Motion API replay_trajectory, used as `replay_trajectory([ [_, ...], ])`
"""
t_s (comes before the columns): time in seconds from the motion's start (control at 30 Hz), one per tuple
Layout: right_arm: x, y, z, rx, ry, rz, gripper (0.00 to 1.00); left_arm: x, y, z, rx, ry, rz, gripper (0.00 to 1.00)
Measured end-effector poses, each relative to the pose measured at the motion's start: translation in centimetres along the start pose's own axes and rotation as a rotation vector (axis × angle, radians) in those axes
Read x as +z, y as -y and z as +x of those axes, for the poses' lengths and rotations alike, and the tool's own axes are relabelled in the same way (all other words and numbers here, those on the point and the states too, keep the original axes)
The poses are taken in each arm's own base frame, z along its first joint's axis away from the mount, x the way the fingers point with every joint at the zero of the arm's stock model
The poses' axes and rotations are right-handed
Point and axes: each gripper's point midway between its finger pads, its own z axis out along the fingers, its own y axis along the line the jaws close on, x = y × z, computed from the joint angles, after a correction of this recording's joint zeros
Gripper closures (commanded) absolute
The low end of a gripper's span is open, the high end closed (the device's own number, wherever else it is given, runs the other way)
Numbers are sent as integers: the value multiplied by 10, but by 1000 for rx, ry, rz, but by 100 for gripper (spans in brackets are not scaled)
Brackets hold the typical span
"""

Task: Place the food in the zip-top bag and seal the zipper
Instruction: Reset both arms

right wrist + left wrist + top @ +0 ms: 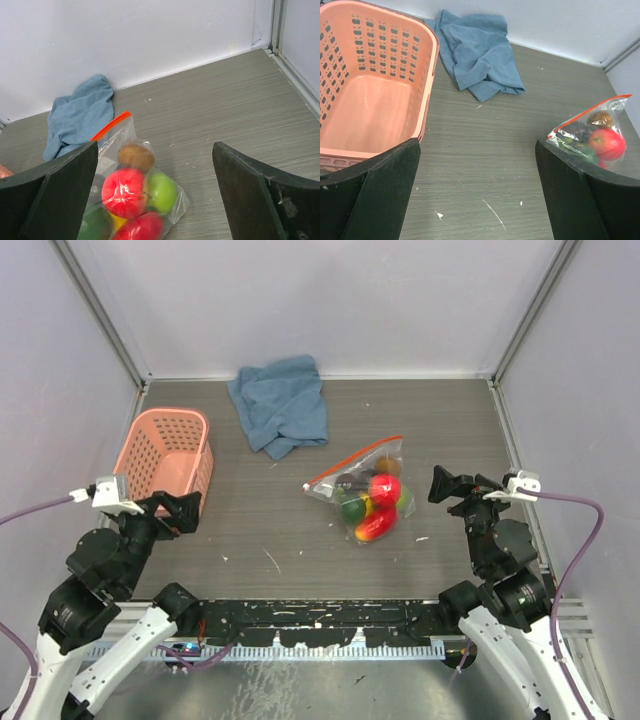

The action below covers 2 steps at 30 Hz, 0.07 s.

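a grey wood-grain table makes the floor of a white booth. a plain back wall meets it along a pale seam, and side walls close it in left and right. metal posts run up the back corners. a metal rail lines the table's right edge. white flecks mark the near surface, and a chipped black strip runs along the near edge. the light is soft and even.

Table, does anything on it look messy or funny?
The blue cloth lies crumpled at the back of the table, and small white flecks dot the table top. Otherwise tidy: the food all sits inside the zip-top bag, none spilled.
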Motion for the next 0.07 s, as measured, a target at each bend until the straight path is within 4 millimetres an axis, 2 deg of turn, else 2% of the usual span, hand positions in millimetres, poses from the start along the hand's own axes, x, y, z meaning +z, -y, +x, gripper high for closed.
replay_trajectory([
  [0.07, 0, 1, 1, -2, -3, 2, 0, 2, 0, 2, 6, -9, -9, 2],
])
